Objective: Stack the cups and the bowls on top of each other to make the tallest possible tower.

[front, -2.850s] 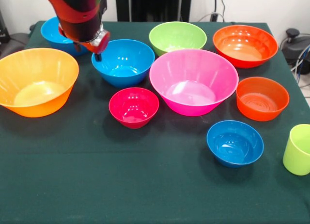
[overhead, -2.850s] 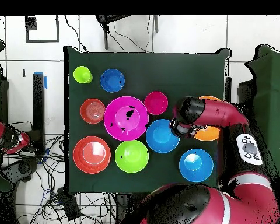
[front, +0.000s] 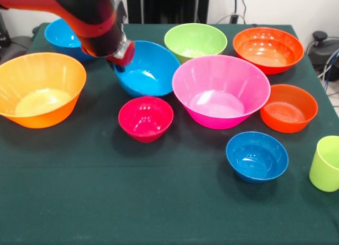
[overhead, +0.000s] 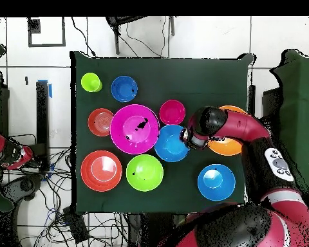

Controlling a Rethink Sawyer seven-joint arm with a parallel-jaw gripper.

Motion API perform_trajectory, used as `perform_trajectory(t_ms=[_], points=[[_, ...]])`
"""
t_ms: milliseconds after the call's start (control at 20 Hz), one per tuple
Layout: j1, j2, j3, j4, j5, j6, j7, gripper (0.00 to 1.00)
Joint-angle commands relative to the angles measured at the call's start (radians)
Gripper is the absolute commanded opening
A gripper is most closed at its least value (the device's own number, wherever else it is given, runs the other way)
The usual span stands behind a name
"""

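My gripper [front: 118, 64] is at the left rim of a medium blue bowl [front: 148, 70], which is tipped up with its opening facing the camera; the gripper looks shut on that rim. In the overhead view the gripper [overhead: 188, 138] meets the same bowl [overhead: 170, 144] at its right edge. The large pink bowl [front: 221, 91] sits just right of it. A small crimson bowl [front: 145, 118] stands in front. The green bowl [front: 195, 41] is behind. The lime cup [front: 326, 163] stands upright at the right edge. No tower shows; every piece sits apart.
A large orange bowl [front: 41, 89] is at the left. A second blue bowl [front: 62, 36] sits behind my arm. Two red-orange bowls [front: 268, 49] [front: 288, 108] are on the right. A small blue bowl [front: 257, 156] is near the front.
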Motion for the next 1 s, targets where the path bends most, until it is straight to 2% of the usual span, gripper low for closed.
perform_trajectory(t_ms=[50,700,1000], points=[[-0.043,-0.047,0.135,0.025,-0.022,0.118,-0.372,0.0],[-0.107,-0.028,0.204,0.039,-0.021,0.078,-0.399,0.0],[-0.149,-0.003,0.261,0.069,-0.011,-0.002,-0.378,0.0]])
